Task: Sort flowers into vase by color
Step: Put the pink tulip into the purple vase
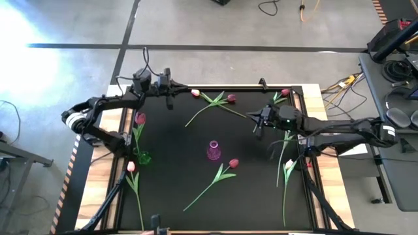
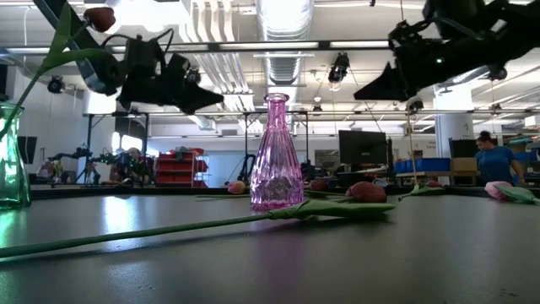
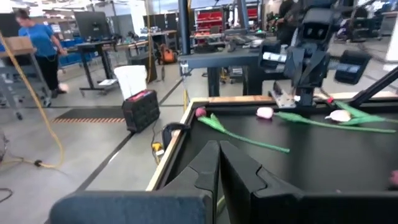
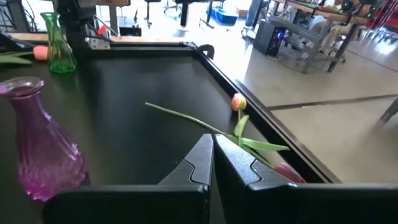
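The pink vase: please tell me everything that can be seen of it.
The pink vase looks like clear, ribbed pink glass, with a wide rounded base and a narrow neck ending in a small open rim. It stands upright near the middle of the black table, empty. No gripper touches it. A tulip lies just beside it.

Black worktop (image 1: 196, 143); beyond it, person in blue shirt (image 2: 493, 160), red storage bins (image 2: 173, 167), monitor on desk (image 2: 361, 149).

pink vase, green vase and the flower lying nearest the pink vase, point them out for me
pink vase (image 2: 276, 160), low view, on its ribbed body
green vase (image 1: 143, 157), high view, on its glass body seen from above
dark red tulip (image 1: 233, 163), high view, on its flower head
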Controlling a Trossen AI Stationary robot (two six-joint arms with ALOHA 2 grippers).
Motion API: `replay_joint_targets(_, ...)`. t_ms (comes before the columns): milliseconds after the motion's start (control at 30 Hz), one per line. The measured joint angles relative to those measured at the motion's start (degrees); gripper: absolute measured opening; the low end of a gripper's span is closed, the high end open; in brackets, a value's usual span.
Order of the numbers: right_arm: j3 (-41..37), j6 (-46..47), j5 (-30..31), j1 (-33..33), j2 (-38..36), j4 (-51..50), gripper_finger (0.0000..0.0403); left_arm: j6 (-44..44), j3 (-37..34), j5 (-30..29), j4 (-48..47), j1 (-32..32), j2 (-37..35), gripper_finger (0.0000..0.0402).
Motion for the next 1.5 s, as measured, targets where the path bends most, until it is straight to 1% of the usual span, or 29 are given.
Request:
replay_joint_targets(133, 5.0, -0.9, 0.1, -0.6, 7.4, -0.4, 0.0009, -0.1, -2.0, -0.2, 7.5, 0.0, 3.3, 0.0)
replay_joint_targets(267, 11.8, -1.7, -0.1, -3.8, 15.1, -3.4, 0.0009, -0.1, -3.0, -0.2, 14.0, 0.0, 6.9, 0.0)
replay_joint_targets(367, 18.5, -1.7, -5.5, -7.8, 21.0, -10.0, 0.0016, -0.1, -3.0, -0.2, 17.2, 0.0, 9.8, 0.0)
replay_joint_targets(433, 23.0, -1.8, -9.3, -10.2, 25.2, -13.9, 0.0027, -0.1, -2.5, -0.2, 18.8, 0.0, 11.7, 0.0)
replay_joint_targets(500, 27.1, -2.8, -11.5, -12.0, 29.6, -17.0, 0.0043, -0.5, -2.1, -0.2, 20.0, 0.0, 13.2, 0.0)
replay_joint_targets(600, 32.9, -4.9, -11.9, -13.6, 36.4, -21.0, 0.0074, -0.9, -1.9, -0.2, 20.8, 0.0, 14.8, 0.0)
replay_joint_targets(733, 40.5, -6.2, -13.1, -15.2, 45.3, -26.2, 0.011, -0.9, -2.0, -0.2, 21.5, 0.0, 15.0, 0.0)
replay_joint_targets(900, 49.2, -6.8, -13.6, -16.3, 54.8, -32.9, 0.0128, -0.9, -2.3, -0.2, 21.4, 0.1, 14.3, 0.0)
replay_joint_targets(1033, 54.0, -6.8, -13.4, -16.9, 59.7, -35.9, 0.013, -1.1, -2.5, -0.2, 21.4, 0.1, 14.2, 0.0)
replay_joint_targets(1200, 57.9, -6.7, -12.7, -17.4, 63.9, -37.3, 0.0127, -1.3, -2.6, -0.2, 21.4, 0.1, 14.2, 0.0)
replay_joint_targets(1333, 60.2, -6.8, -10.5, -17.7, 66.6, -39.3, 0.0123, -1.4, -2.7, -0.2, 21.4, 0.1, 14.2, 0.0)
replay_joint_targets(1433, 61.5, -6.8, -10.5, -17.7, 67.5, -40.3, 0.0113, -1.4, -2.8, -0.2, 21.4, 0.1, 14.2, 0.0)
replay_joint_targets(1500, 62.0, -6.8, -10.4, -17.7, 67.9, -40.7, 0.0096, -1.4, -2.9, -0.2, 21.4, 0.1, 14.2, 0.0)
